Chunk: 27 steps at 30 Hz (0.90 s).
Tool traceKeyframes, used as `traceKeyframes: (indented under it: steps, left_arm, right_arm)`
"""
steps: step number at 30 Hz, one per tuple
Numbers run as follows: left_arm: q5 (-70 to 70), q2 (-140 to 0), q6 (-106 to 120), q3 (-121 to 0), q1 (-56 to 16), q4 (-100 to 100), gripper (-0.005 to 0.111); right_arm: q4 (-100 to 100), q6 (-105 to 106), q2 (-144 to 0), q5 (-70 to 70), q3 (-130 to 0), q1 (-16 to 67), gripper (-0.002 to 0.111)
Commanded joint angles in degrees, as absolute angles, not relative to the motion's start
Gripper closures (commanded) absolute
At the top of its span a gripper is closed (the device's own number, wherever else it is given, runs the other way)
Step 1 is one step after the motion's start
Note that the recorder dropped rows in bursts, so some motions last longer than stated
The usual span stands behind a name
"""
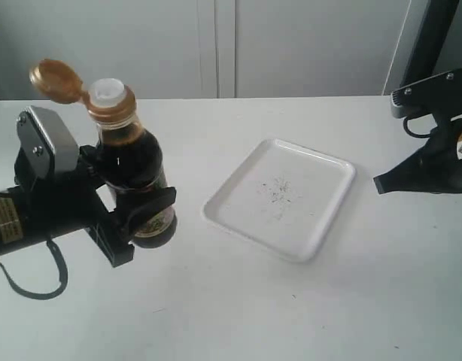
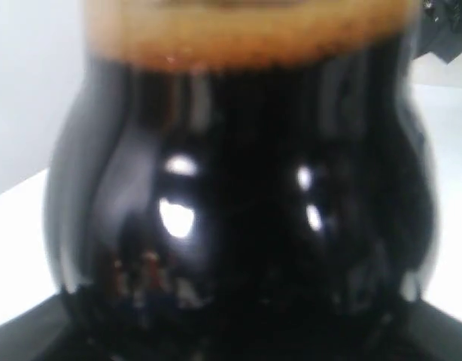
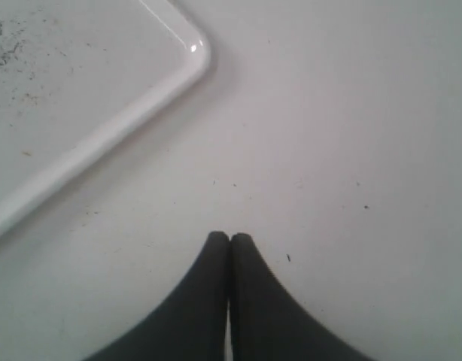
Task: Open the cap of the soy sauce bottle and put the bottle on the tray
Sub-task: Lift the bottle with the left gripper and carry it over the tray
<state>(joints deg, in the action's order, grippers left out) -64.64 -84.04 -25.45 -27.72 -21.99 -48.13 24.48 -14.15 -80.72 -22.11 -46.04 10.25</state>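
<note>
The soy sauce bottle (image 1: 133,162) of dark liquid stands upright at the left, held off to the left of the tray. My left gripper (image 1: 141,214) is shut on its lower body, over the label. Its golden cap (image 1: 56,81) is flipped open and leans back to the left on its hinge, baring the white spout (image 1: 108,92). In the left wrist view the dark bottle (image 2: 238,195) fills the frame and hides the fingers. The white tray (image 1: 238,214) lies flat in the middle; one corner of the tray (image 3: 193,60) shows in the right wrist view. My right gripper (image 1: 378,183) (image 3: 229,239) hangs shut and empty just right of the tray.
The white table (image 1: 238,316) runs under everything, with a pale wall behind. Faint dark specks (image 1: 278,190) mark the tray's centre. The right arm's black body and cable (image 1: 434,128) sit at the far right edge.
</note>
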Motion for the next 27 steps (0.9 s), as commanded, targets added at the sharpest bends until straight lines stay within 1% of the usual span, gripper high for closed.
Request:
traceKeyframes:
  steps: [1, 6, 15, 23, 27]
  left_arm:
    - [-69.96, -82.75, -25.98, -31.82, -26.15, -42.51, 0.107]
    - [-69.78, -86.68, -25.98, -38.65, -31.08, -39.31, 0.107]
    - [-68.68, -95.83, -26.11, -48.21, -35.67, -36.61, 0.107]
    - [-68.41, -103.11, -27.44, -55.88, -36.83, -36.08, 0.107]
    - [-65.38, -105.87, -27.66, -59.09, -37.25, -36.08, 0.107]
  right_arm:
    - [23.54, -13.03, -80.85, -20.87, -45.69, 8.16, 0.108]
    - [22.14, -13.03, -83.19, -20.28, -45.61, 7.39, 0.108]
    - [19.14, -13.03, -86.86, -14.17, -45.61, 7.39, 0.108]
    - [19.14, -14.16, -86.86, -13.22, -45.61, 7.39, 0.108]
    - [19.14, -13.81, -86.86, -12.64, -45.61, 7.39, 0.108]
